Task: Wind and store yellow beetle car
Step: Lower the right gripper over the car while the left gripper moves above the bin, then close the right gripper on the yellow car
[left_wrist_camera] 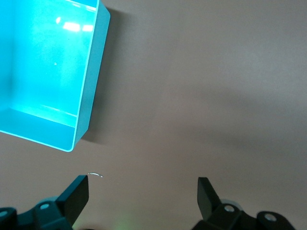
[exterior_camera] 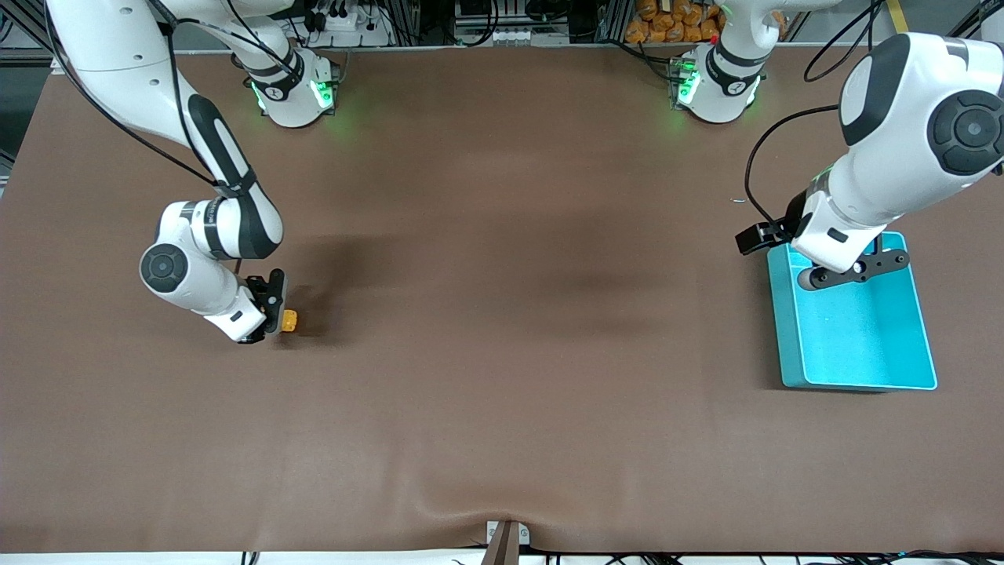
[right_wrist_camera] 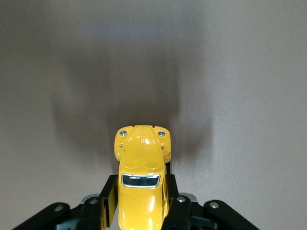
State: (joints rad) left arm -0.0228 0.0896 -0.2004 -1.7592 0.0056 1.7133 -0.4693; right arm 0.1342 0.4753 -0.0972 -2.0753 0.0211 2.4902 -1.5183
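Observation:
The yellow beetle car (exterior_camera: 289,320) (right_wrist_camera: 141,153), small with a dark window, sticks nose-first out of my right gripper (exterior_camera: 276,312) (right_wrist_camera: 140,199), which is shut on its sides. Gripper and car are low over the brown table toward the right arm's end; whether the wheels touch the table I cannot tell. The turquoise bin (exterior_camera: 786,329) (left_wrist_camera: 89,81) stands toward the left arm's end with nothing in it. My left gripper (exterior_camera: 758,238) (left_wrist_camera: 142,187) hangs open beside the bin's corner that is farthest from the front camera, holding nothing.
A thin bit of wire (left_wrist_camera: 95,175) lies on the table next to the left gripper. The brown mat (exterior_camera: 502,314) covers the whole table between car and bin. Both arm bases (exterior_camera: 294,94) stand along the edge farthest from the front camera.

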